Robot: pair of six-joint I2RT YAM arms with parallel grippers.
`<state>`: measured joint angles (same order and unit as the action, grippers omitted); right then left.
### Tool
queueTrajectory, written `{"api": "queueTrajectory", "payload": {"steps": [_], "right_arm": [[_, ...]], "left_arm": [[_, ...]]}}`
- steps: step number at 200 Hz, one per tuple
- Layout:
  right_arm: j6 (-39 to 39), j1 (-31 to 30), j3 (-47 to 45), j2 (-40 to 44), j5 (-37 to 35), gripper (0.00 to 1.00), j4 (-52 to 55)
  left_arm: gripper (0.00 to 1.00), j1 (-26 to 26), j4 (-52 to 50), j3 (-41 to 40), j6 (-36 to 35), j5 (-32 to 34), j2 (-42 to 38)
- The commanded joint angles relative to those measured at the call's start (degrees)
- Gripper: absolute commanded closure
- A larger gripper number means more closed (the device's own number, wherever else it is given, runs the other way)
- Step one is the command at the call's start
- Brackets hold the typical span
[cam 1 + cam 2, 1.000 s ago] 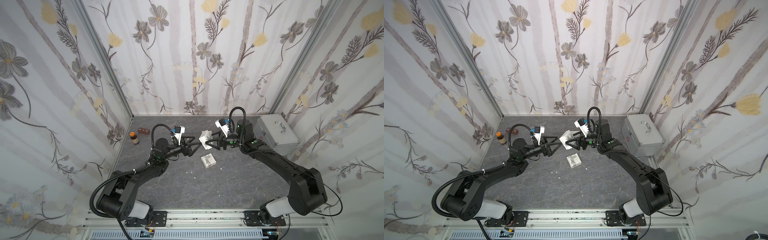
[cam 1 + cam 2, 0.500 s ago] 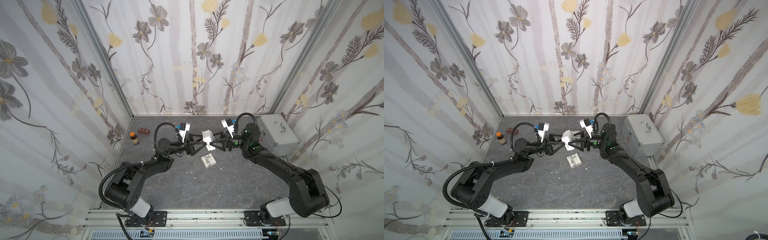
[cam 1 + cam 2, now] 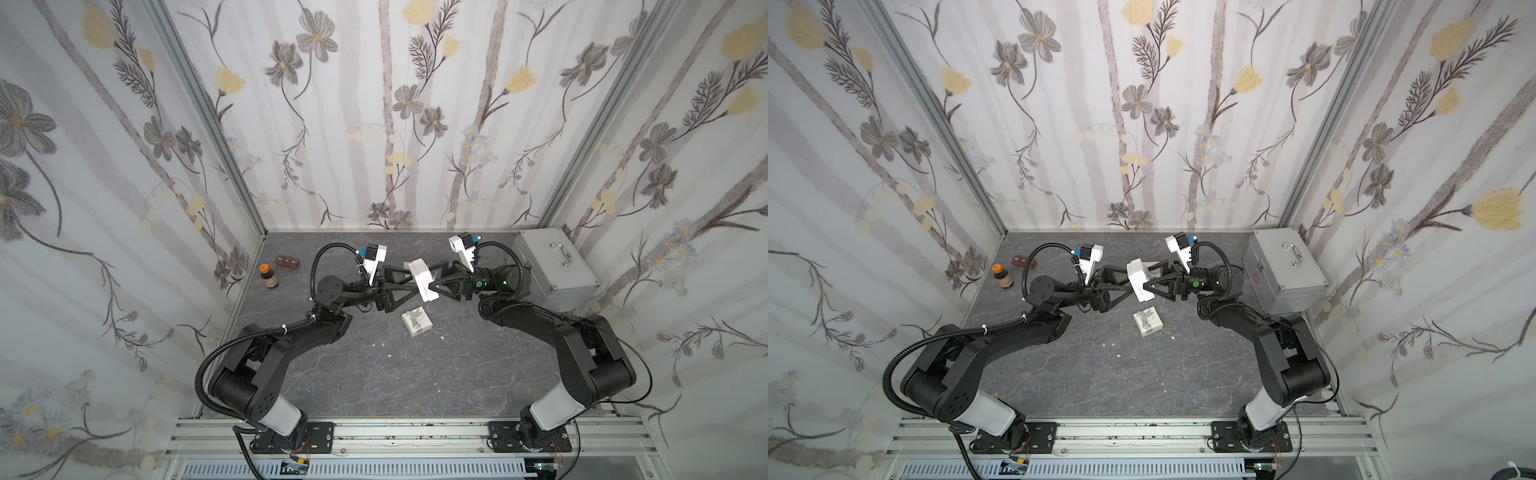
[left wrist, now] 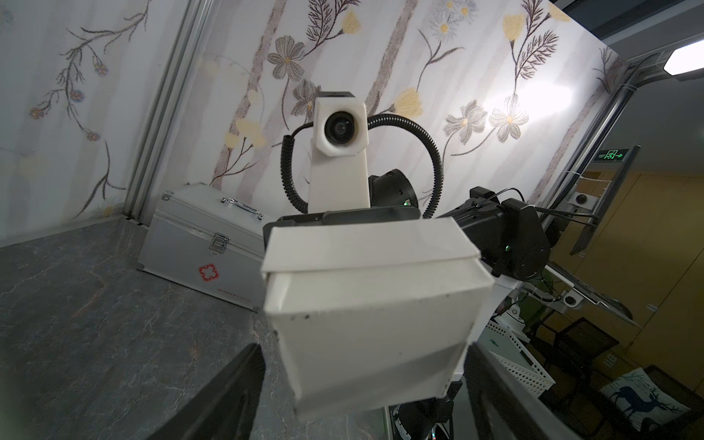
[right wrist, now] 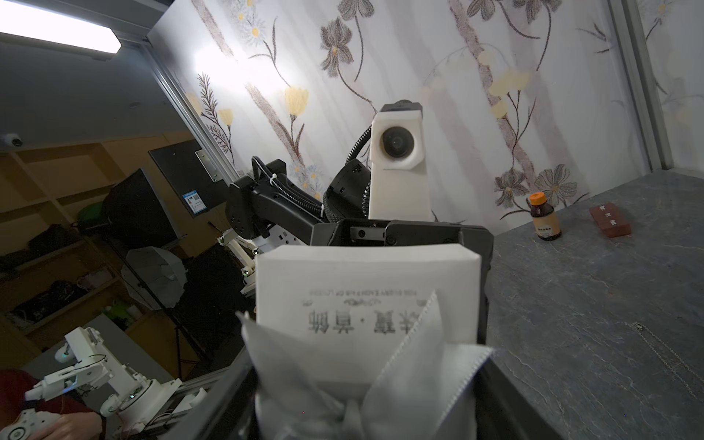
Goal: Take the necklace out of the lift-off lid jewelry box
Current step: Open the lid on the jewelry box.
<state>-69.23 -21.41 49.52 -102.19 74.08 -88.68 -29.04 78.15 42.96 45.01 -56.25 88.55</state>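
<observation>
The white jewelry box (image 3: 422,279) (image 3: 1139,279) hangs in the air between both arms, lying on its side. My right gripper (image 3: 432,279) (image 5: 365,384) is shut on its lid end, which shows printed text and a white bow (image 5: 381,381). My left gripper (image 3: 413,279) (image 4: 365,384) is open, and its dark fingers (image 4: 228,384) flank the box's base (image 4: 373,335) with a small gap on one side. A thin chain (image 5: 664,356), seemingly the necklace, lies on the tabletop in the right wrist view.
A small white square piece (image 3: 415,323) with a grey mark lies on the table below the box. A silver case (image 3: 555,266) stands at the back right. A brown bottle (image 3: 269,276) and a brown block (image 3: 288,262) sit back left. White scraps (image 3: 389,355) dot the table.
My left gripper has slid forward around the box's base and its jaws have narrowed. My right gripper and the box have shifted slightly to the right.
</observation>
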Motion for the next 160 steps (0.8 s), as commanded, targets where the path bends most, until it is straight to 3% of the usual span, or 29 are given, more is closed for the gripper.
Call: {"api": "queueTrajectory", "payload": {"steps": [1,80,160], "right_arm": [[-5.26,-0.04,0.40,-0.49,-0.31,0.39,-10.91],[6.91,-0.08,-0.74,2.44,-1.75,0.38,4.28],[7.08,0.11,-1.59,2.93,-1.81,0.36,3.96]], "left_arm": [[0.17,-0.12,0.29,0.56,-0.62,0.46,-1.15],[0.22,-3.26,-25.14,1.16,-17.42,6.15,-9.26],[0.34,-4.25,-25.83,1.47,-18.03,8.24,-9.71]]}}
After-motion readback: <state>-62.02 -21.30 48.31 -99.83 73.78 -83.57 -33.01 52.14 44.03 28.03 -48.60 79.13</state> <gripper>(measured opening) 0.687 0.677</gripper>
